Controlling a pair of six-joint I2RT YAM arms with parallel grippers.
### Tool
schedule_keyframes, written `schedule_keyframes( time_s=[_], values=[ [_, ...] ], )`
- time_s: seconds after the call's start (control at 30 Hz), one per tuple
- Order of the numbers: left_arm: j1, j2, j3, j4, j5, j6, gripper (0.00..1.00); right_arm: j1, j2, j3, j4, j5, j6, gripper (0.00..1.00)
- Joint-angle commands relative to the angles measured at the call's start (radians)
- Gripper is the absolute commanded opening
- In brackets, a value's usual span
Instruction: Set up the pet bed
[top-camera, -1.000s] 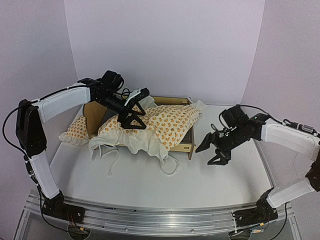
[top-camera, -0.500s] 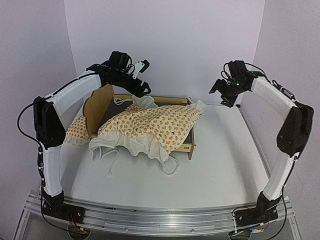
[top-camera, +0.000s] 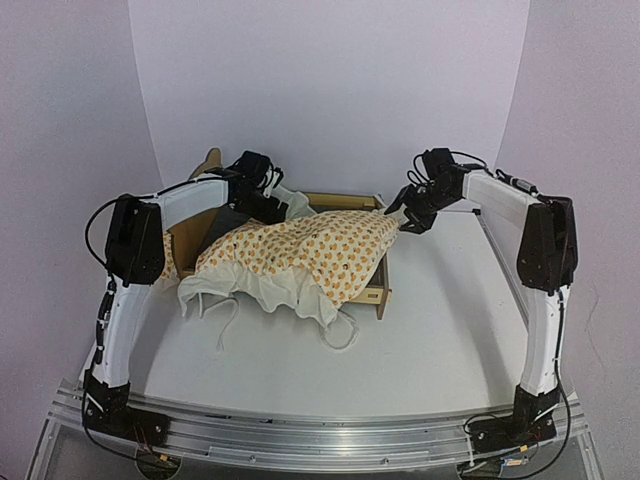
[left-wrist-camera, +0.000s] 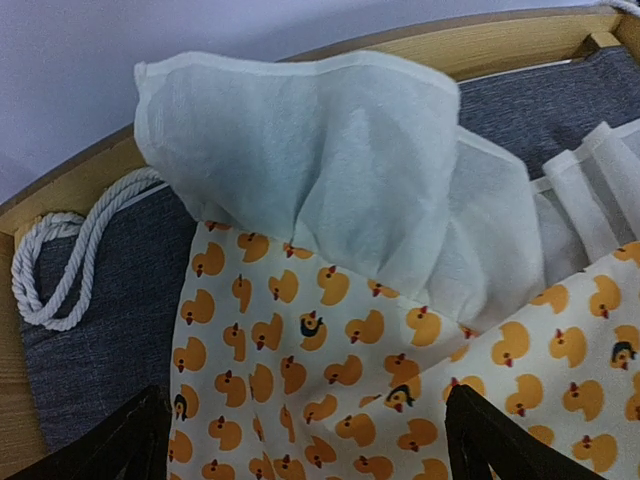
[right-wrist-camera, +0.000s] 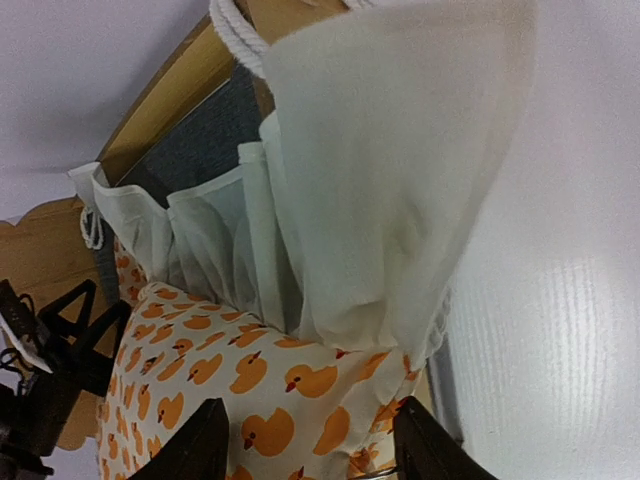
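Observation:
The pet bed (top-camera: 372, 290) is a light plywood frame with its tall headboard (top-camera: 190, 225) on the left and a grey fabric base (left-wrist-camera: 110, 300). A duck-printed cushion (top-camera: 300, 250) lies crumpled over it, its white ruffle spilling over the front. My left gripper (top-camera: 270, 205) is open over the cushion's far left corner (left-wrist-camera: 300, 330), fingers (left-wrist-camera: 130, 440) wide apart and holding nothing. My right gripper (top-camera: 410, 215) is open at the far right corner, fingers (right-wrist-camera: 195, 445) on either side of the cushion's edge (right-wrist-camera: 300, 390). The white ruffle (right-wrist-camera: 380, 180) hangs over the rail (right-wrist-camera: 180, 90).
White tie cords (top-camera: 225, 315) trail on the table in front of the bed. A rope tie (left-wrist-camera: 60, 270) lies on the fabric base by the far rail (left-wrist-camera: 480, 45). The small pillow left of the headboard is mostly hidden behind my left arm. Purple walls stand close behind.
Both arms rose and came down at the cushion's far corners. The right gripper came from the table right of the bed. The left moved from the cushion's top to its far left corner.

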Motion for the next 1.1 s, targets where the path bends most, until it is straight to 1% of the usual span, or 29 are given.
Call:
schedule_keyframes(
  time_s=[0.0,0.03,0.07,0.13,0.2,0.3,0.4,0.47,0.5,0.63,0.77,0.83,0.97,1.07],
  values=[
    [0.032,0.001,0.003,0.045,0.017,-0.021,0.93,0.014,0.027,-0.033,0.088,-0.113,0.056,0.44],
    [0.032,0.002,-0.007,0.049,0.028,-0.017,0.92,0.014,0.027,-0.034,0.091,-0.113,0.055,0.37],
    [0.033,0.0,-0.022,0.06,0.047,-0.016,0.86,0.014,0.026,-0.032,0.091,-0.11,0.052,0.27],
    [0.034,-0.007,-0.058,0.078,0.087,-0.026,0.75,0.013,0.02,-0.028,0.091,-0.101,0.037,0.14],
    [0.035,-0.006,-0.064,0.078,0.152,-0.033,0.67,0.014,0.012,-0.02,0.09,-0.098,0.016,0.06],
    [0.035,-0.004,-0.062,0.067,0.213,-0.033,0.5,0.014,0.011,-0.002,0.089,-0.102,-0.023,0.0],
    [0.037,-0.009,-0.061,0.059,0.212,-0.022,0.25,0.014,0.01,0.02,0.089,-0.104,-0.061,0.0],
    [0.043,-0.023,-0.059,0.054,0.213,-0.022,0.06,0.014,0.008,0.038,0.09,-0.106,-0.084,0.0],
    [0.046,-0.032,-0.055,0.051,0.213,-0.023,0.01,0.014,0.008,0.049,0.09,-0.108,-0.097,0.0],
    [0.054,-0.075,-0.005,0.038,0.218,-0.009,0.0,0.015,0.023,0.117,0.091,-0.131,-0.141,0.0],
    [0.07,-0.126,0.053,0.048,0.194,0.038,0.0,0.025,0.048,0.225,0.096,-0.131,-0.201,0.0],
    [0.077,-0.146,0.075,0.067,0.159,0.073,0.0,0.027,0.079,0.282,0.102,-0.122,-0.223,0.0],
    [0.088,-0.174,0.09,0.13,0.044,0.139,0.0,0.027,0.154,0.376,0.136,-0.09,-0.25,0.0],
    [0.104,-0.18,0.089,0.148,0.019,0.158,0.0,0.028,0.22,0.436,0.18,-0.101,-0.251,0.0]
  ],
)
